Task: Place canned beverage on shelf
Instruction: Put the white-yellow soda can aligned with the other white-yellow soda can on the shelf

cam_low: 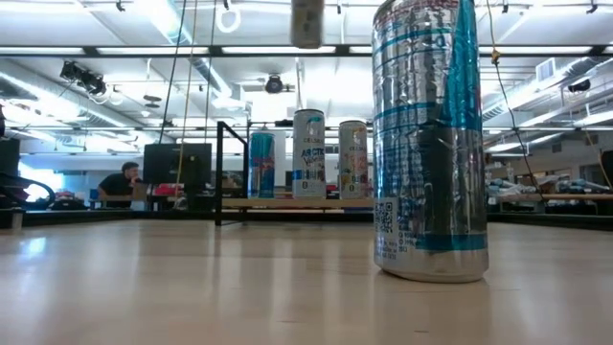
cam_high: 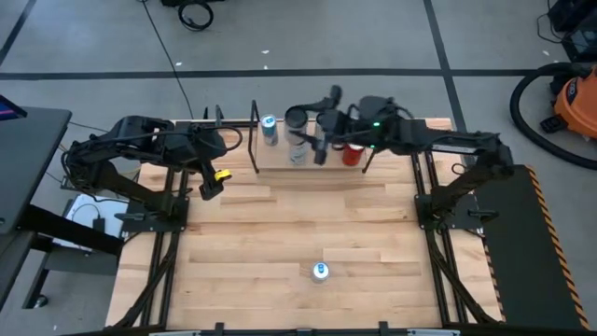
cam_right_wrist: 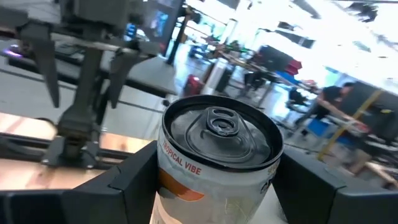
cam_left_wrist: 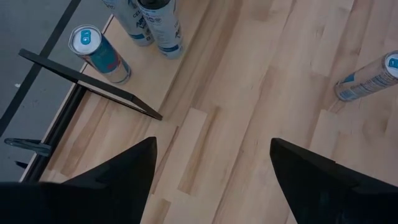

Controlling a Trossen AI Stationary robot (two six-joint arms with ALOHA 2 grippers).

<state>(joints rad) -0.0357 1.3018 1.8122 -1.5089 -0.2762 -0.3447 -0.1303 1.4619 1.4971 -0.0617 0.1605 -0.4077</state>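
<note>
1. High view: the right gripper (cam_high: pixel 322 126) is seen extended over the shelf (cam_high: pixel 280 161) at the table's far edge, with a red can (cam_high: pixel 352 154) just beside it on the plank.
2. In the right wrist view, a can marked "TROPICAL VIBE" (cam_right_wrist: pixel 217 165) is clamped upright between the gripper's two dark fingers (cam_right_wrist: pixel 134 180), tab end up.
3. Below that gripper, a white can (cam_low: pixel 308 153) and a pale can (cam_low: pixel 352 159) are shown standing on the shelf; a blue-topped can (cam_high: pixel 270 129) stands farther along toward the black rod upright (cam_high: pixel 255 138).
4. The left gripper (cam_high: pixel 211 183) is held spread and empty above the butcher-block table (cam_high: pixel 280 233), near the shelf's end.
5. A silver-and-teal can (cam_high: pixel 320 272) is left well apart from both grippers, near the table's front.
</note>
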